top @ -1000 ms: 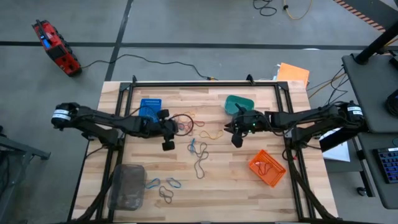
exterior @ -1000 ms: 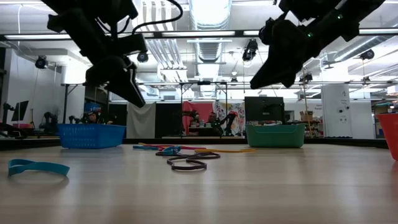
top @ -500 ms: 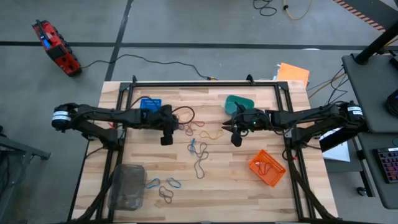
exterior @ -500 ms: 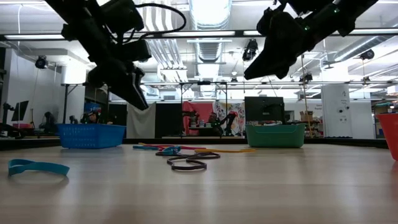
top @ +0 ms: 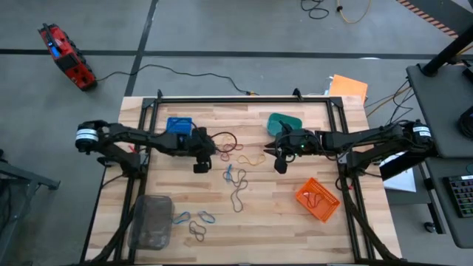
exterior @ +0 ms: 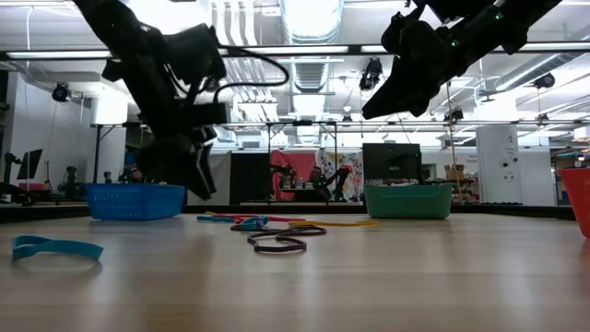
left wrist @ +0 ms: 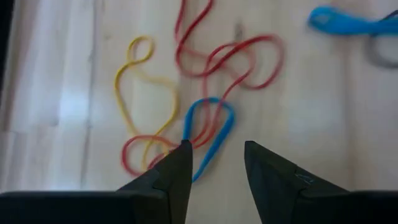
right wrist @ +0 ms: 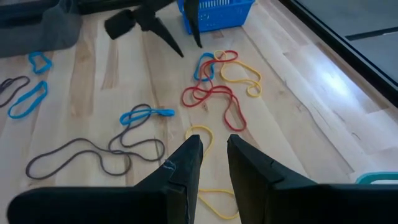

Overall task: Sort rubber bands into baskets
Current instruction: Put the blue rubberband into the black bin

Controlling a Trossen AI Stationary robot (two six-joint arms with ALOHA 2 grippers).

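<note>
Two dark, slim, jointed arms here, each wearing a white band near its shoulder end. The left gripper [top: 201, 164] and right gripper [top: 279, 165] carry black wedge-shaped fingers [left wrist: 168, 180], and black cable loops off the left wrist.

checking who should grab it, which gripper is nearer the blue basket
Left. The left gripper hangs just beside the blue basket, over the tangled bands. The right gripper is across the table, by the teal basket.

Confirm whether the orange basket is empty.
No, the orange basket already has a band lying inside it in the high view.
</note>
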